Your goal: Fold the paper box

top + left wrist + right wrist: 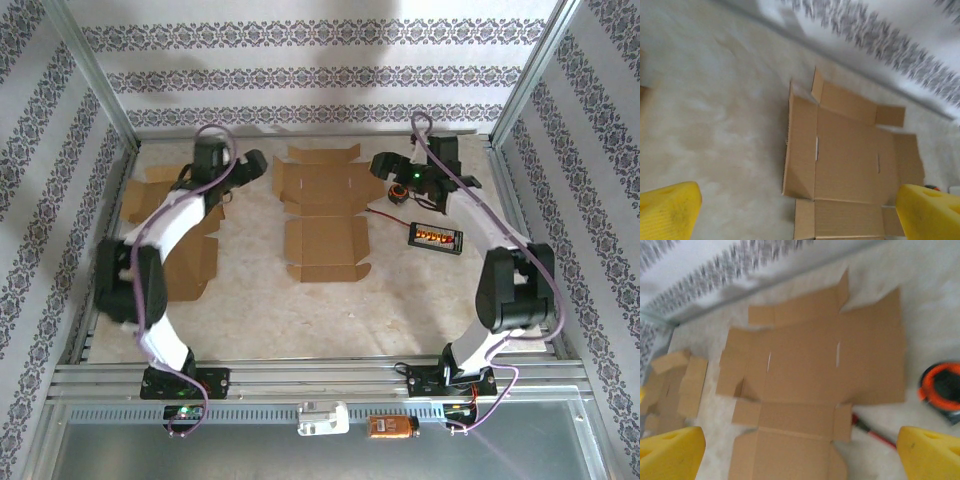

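The paper box [325, 210] lies unfolded as a flat brown cardboard blank in the middle of the table, some side flaps slightly raised. My left gripper [252, 166] hovers open just off its far left corner. The right gripper [384, 165] hovers open off its far right corner. In the left wrist view the blank [850, 160] lies below and ahead of the gripper [800, 220], between wide-apart yellow fingertips [667, 212]. In the right wrist view the blank [810, 370] spreads beneath the gripper [800, 455], whose yellow fingertips [930, 452] hold nothing.
A pile of other cardboard pieces [190, 250] lies at the left under the left arm, also in the right wrist view [675, 380]. A round black and orange object [397, 190] with a red wire [870, 430] and a black device [435, 238] sit right of the blank.
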